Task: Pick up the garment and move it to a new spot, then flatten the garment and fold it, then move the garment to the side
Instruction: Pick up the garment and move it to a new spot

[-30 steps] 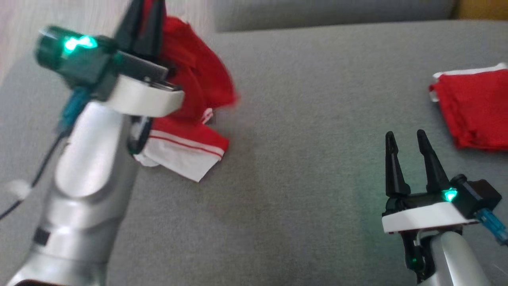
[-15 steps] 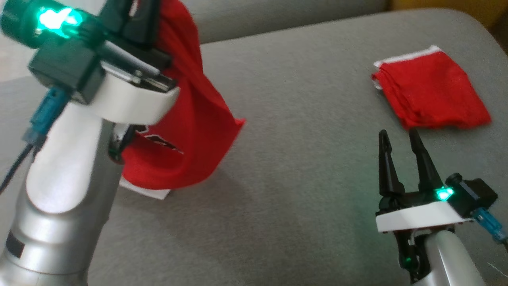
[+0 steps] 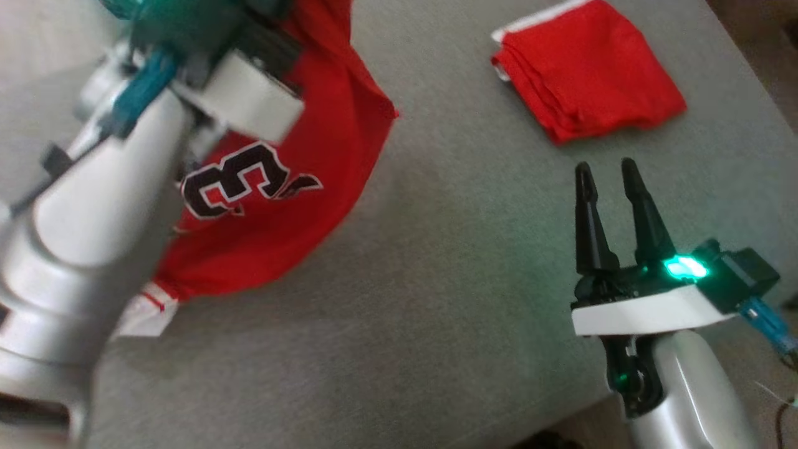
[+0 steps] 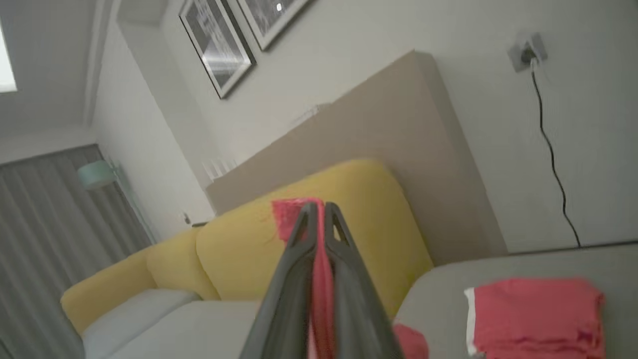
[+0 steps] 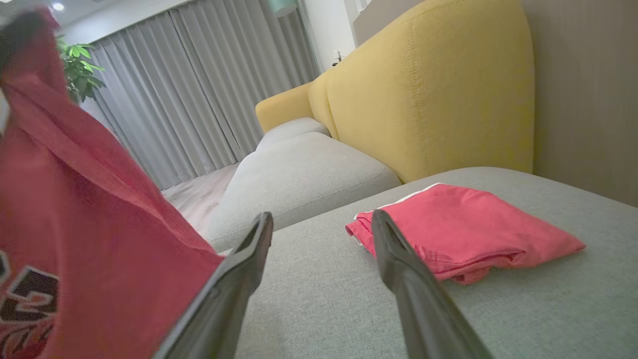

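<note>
The garment (image 3: 299, 206) is a red jersey with a black number and a white hem. It hangs from my raised left arm (image 3: 249, 100) at the upper left of the head view, its lower edge near the grey cushion (image 3: 436, 280). In the left wrist view my left gripper (image 4: 319, 207) is shut on a fold of its red cloth (image 4: 321, 279). My right gripper (image 3: 603, 171) stands open above the cushion at the lower right, holding nothing. From the right wrist view, the jersey (image 5: 84, 239) hangs to the left of the right gripper (image 5: 321, 222).
A second red garment (image 3: 589, 65), folded, with a white edge, lies on the cushion beyond the right gripper. The cushion's front edge (image 3: 561, 424) runs close under the right arm. A yellow sofa backrest (image 5: 428, 94) rises behind the cushion.
The head camera has swung, shifting the whole picture. My left gripper has moved the jersey, which now hangs unfurled with its number showing. The right gripper stays open.
</note>
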